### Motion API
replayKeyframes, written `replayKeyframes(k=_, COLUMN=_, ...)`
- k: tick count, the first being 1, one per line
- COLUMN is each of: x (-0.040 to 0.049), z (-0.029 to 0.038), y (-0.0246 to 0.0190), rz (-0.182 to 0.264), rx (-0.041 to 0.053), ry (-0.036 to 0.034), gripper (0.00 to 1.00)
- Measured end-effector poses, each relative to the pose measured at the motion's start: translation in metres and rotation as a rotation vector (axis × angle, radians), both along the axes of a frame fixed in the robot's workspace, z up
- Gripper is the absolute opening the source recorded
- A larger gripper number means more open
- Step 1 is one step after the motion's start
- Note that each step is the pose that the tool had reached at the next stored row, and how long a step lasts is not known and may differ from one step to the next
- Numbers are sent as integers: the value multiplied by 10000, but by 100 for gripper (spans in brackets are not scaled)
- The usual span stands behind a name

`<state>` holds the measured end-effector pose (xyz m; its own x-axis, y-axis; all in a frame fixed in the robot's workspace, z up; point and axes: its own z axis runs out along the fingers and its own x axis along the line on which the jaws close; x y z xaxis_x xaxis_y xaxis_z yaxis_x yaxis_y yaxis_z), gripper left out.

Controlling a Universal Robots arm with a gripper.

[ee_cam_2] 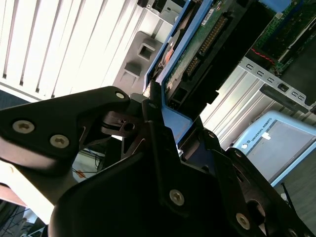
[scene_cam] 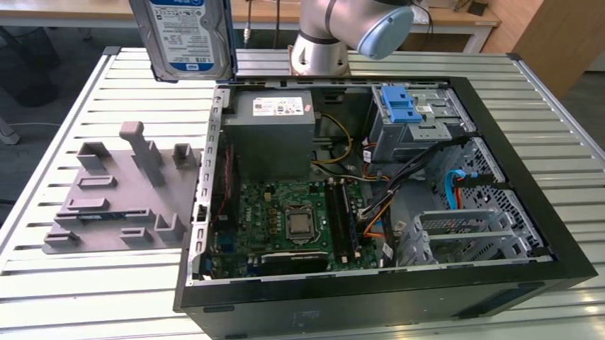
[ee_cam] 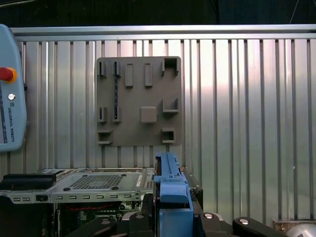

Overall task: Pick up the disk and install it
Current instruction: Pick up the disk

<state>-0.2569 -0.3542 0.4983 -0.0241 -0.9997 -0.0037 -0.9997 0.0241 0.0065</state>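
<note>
The disk hangs upright in the air above the table's far side, over the back corner of the open computer case on the exterior view's left, with its white-and-blue label facing the camera. In the second wrist view my gripper is shut on the disk's blue-framed edge, with the green circuit side showing. One black finger presses against the blue bracket. In the first wrist view the blue bracket sits between the black jaws.
The open computer case lies on the slatted metal table. Inside are a grey power-supply box, a motherboard and a drive cage with a blue latch. A grey fixture plate lies beside the case. A teach pendant hangs at the table's edge.
</note>
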Motion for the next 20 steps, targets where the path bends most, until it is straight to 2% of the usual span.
replayKeyframes(k=6, x=2, z=0, y=-14, rz=-1, rx=1, ry=-1, gripper=36)
replayKeyframes(k=20, x=51, z=0, y=-14, rz=-1, rx=0, ry=0, gripper=36)
